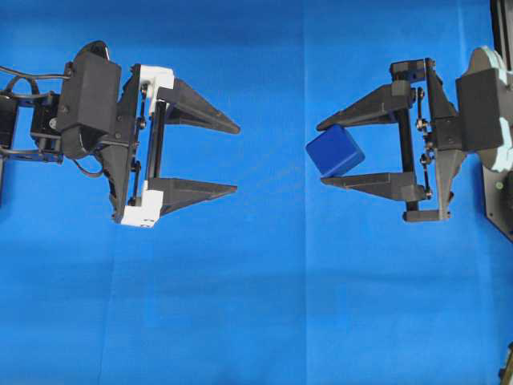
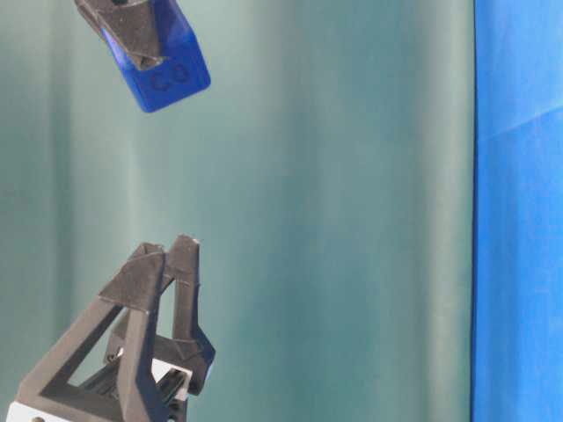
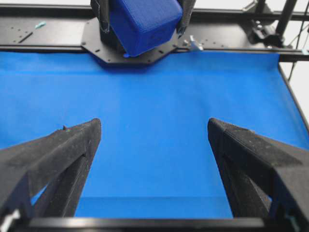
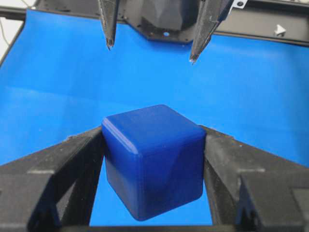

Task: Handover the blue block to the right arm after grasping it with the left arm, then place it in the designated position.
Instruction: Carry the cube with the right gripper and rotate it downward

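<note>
The blue block hangs above the cloth with my right gripper shut on it, its two black fingers pressing opposite edges. The right wrist view shows the block tilted, one corner down, filling the right gripper. My left gripper, the one with white brackets, stands wide open and empty a short gap to the left, its tips pointing at the block. In the left wrist view the left gripper frames bare cloth, with the block ahead and higher. No mark for the designated position is in view.
Bright blue cloth covers the table. A black frame rail and an arm's base plate run along its far edge. The table-level view has the block at top left and the left gripper below it.
</note>
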`<state>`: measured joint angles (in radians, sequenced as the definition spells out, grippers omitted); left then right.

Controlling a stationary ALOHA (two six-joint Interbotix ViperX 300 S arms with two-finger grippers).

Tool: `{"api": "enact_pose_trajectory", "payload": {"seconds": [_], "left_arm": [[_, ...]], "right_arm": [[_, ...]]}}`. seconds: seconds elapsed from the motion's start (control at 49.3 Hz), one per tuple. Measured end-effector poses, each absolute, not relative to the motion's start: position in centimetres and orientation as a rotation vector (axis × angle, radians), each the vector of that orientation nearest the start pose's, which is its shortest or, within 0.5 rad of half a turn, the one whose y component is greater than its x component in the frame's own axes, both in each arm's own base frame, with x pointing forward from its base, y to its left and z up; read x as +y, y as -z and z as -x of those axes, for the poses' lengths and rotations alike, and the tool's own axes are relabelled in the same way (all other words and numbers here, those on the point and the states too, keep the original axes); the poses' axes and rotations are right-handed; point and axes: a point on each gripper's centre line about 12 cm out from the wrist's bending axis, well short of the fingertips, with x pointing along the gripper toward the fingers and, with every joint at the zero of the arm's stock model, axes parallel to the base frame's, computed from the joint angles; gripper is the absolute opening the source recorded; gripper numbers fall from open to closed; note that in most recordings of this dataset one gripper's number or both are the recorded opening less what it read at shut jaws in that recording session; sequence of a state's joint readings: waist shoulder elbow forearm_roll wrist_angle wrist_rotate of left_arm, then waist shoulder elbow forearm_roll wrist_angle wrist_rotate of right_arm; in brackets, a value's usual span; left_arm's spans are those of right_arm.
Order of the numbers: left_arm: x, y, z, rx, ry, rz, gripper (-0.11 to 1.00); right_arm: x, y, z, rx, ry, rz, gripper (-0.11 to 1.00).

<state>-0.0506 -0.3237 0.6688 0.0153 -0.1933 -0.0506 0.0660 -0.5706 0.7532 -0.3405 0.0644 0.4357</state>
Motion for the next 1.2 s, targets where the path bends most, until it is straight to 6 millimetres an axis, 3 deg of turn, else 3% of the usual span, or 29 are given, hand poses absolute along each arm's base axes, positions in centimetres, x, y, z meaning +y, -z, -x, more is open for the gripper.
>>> {"api": "enact_pose_trajectory", "payload": {"seconds": [0.629,1.196], "left_arm": [[-1.9,-31.1,-36.0,0.153,0.052,0.033,0.93],[-1.9,-31.1,-36.0,0.153,0.051,0.032,0.93]], "right_arm": [[1.6,-32.7,-29.7,0.259,-0.025,-0.100,0.51],[1.1,-29.7,-28.2,0.537,0.103,-0.193,0.51]]}}
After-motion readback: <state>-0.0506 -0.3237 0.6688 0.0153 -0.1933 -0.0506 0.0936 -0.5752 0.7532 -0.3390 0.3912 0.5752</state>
